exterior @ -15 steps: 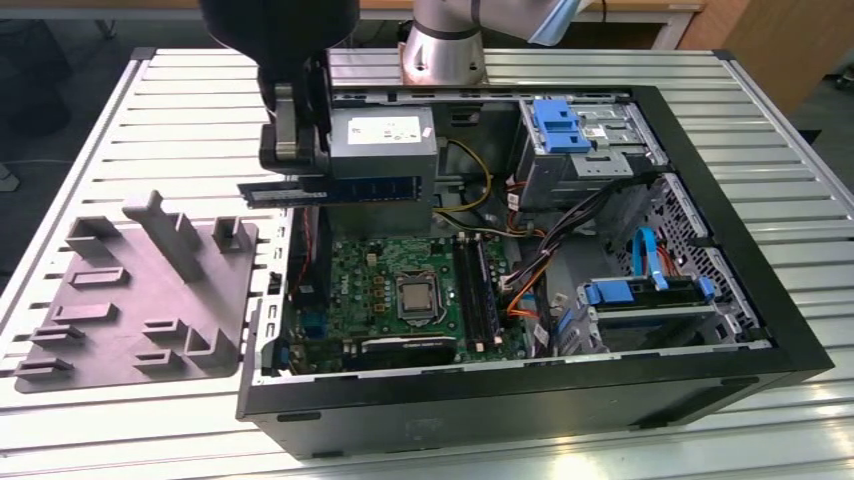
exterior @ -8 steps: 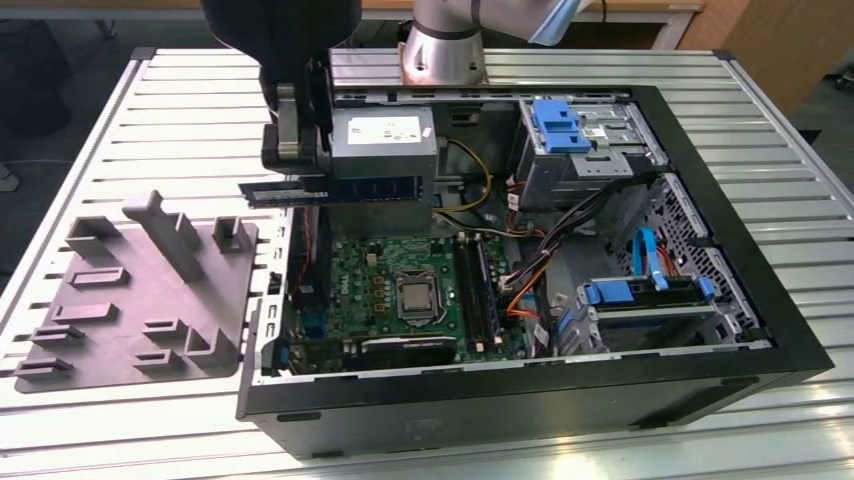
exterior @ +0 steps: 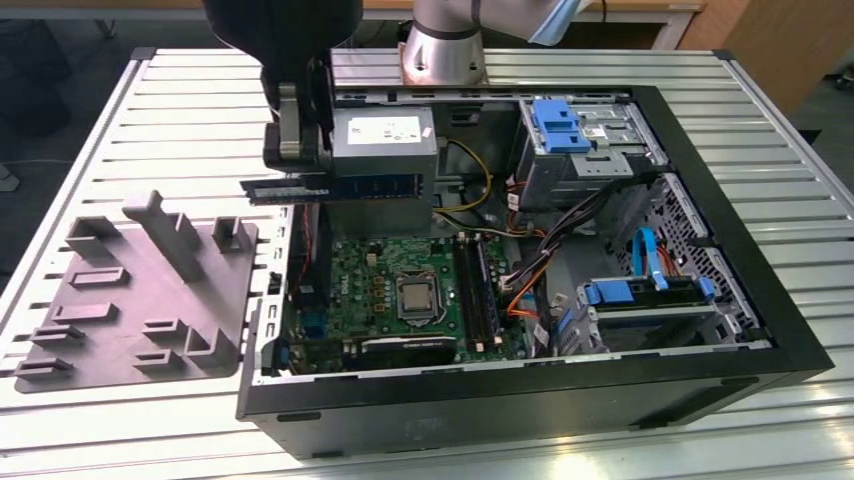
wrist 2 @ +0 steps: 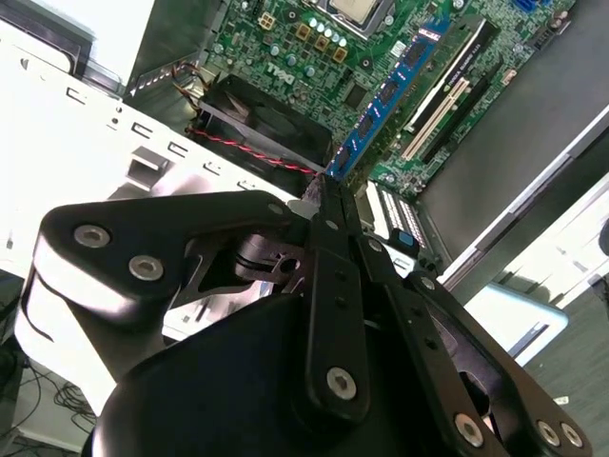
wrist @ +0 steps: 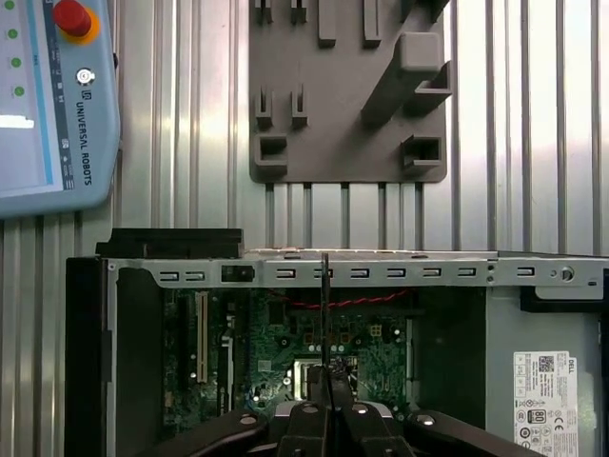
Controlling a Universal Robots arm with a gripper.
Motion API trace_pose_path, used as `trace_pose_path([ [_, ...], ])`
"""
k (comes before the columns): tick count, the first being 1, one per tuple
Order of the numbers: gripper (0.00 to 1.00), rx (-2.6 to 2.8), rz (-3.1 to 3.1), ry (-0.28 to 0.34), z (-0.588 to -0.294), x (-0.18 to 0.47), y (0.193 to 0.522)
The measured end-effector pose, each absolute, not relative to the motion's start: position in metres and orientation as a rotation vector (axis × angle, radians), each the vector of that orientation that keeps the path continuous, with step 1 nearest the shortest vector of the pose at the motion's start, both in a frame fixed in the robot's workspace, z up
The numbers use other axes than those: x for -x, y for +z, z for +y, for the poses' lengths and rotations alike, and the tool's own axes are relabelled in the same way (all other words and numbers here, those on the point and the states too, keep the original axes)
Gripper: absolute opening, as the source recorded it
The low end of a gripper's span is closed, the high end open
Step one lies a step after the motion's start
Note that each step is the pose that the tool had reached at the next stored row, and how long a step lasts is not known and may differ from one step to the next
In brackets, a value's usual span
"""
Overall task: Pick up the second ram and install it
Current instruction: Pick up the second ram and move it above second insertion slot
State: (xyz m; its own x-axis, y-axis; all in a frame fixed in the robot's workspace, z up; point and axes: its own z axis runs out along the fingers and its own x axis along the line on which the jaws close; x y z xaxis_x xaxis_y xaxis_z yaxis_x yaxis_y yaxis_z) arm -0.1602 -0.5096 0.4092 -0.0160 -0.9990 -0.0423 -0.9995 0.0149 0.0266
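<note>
The gripper (exterior: 302,178) is clamped on the second ram (exterior: 360,187), pinching it near the middle. Most of the stick juts out level in the air above the open computer case (exterior: 534,405), just in front of the power supply (exterior: 382,135). It hangs over the motherboard (exterior: 380,270), apart from the black memory sockets (exterior: 474,285) and well apart from the gray fixture (exterior: 134,290) on the table (exterior: 107,430). In the first wrist view the stick runs edge-on out from the fingertips. I judge it light, thin and stiff (though likely to crack if twisted). The flat faces near one end look like the safe hold, clear of the fragile contact edge.
</note>
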Motion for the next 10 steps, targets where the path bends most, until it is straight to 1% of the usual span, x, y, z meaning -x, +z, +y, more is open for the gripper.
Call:
trace_pose_path([
  [10,0.12,2.194,2.229,0.093,-0.5097,0.1569,0.4092],
])
